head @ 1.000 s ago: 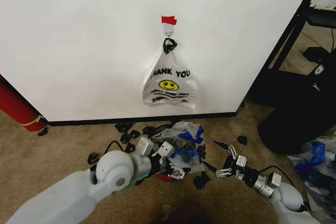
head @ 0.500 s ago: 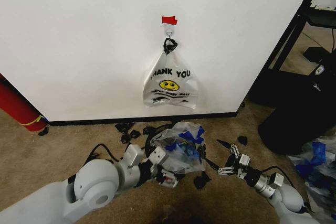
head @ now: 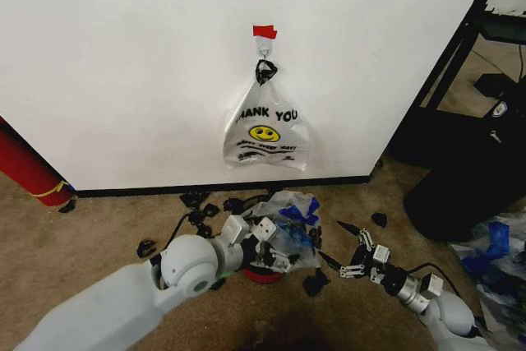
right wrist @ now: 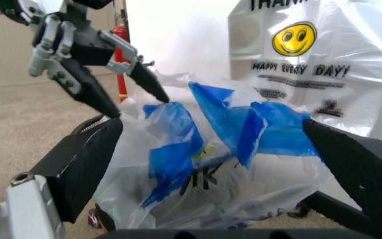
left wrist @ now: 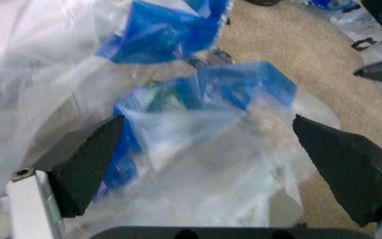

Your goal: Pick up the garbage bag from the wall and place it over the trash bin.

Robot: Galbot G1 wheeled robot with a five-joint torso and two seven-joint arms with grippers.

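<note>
light: bright, even | shadows: soft | glare: none | left wrist view: blurred close-up

- "THANK YOU" in black capitals stands on the white bag (head: 266, 131) hanging on the wall (head: 131, 63), above a yellow smiley.
- "HAPPY EVERY DAY!" stands below that smiley.
- Smaller print lower down is unreadable.

Two plastic bags by the wall: one garbage bag (head: 288, 223) with blue handles, crumpled over one trash bin (head: 263, 273); one THANK YOU bag (head: 265, 131) on one hook (head: 264, 50). One red tape strip (head: 265, 32). Two robot hands: left hand (head: 251, 240), right hand (head: 349, 256). One red cylinder (head: 29, 168).
</note>
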